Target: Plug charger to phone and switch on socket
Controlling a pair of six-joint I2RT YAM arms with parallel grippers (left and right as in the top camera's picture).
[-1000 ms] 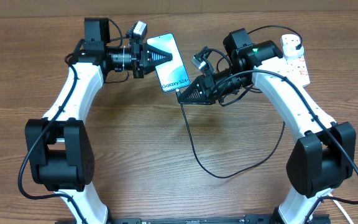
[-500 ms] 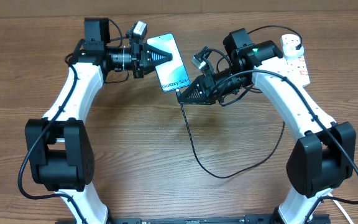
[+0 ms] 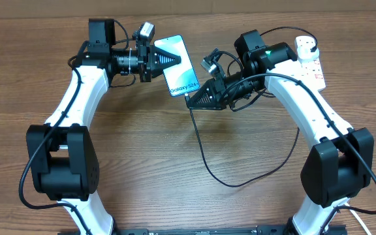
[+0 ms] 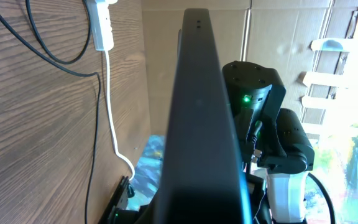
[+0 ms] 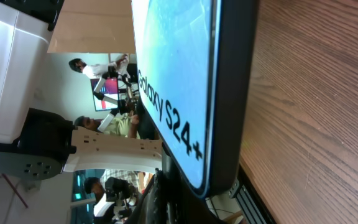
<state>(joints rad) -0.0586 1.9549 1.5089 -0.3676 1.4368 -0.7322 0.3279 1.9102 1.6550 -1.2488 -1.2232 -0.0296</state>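
Phone (image 3: 183,75) reads "Galaxy S24+", teal screen, black rim. Left end effector (image 3: 173,59) clamps it; right end effector (image 3: 189,100) pinches charger (image 3: 196,134) tip.

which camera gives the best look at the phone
Overhead: the whole phone shows, face to the camera, between the two arms. The left wrist view catches only its dark edge, seen edge-on. The right wrist view crops close on part of its screen with the Galaxy S24+ text.

Left claw (image 3: 168,59) grips phone (image 3: 181,73) at its side edge, screen up. Right claw (image 3: 193,100) pinches charger (image 3: 232,185) tip at phone's lower end. Socket (image 3: 312,62) far right.
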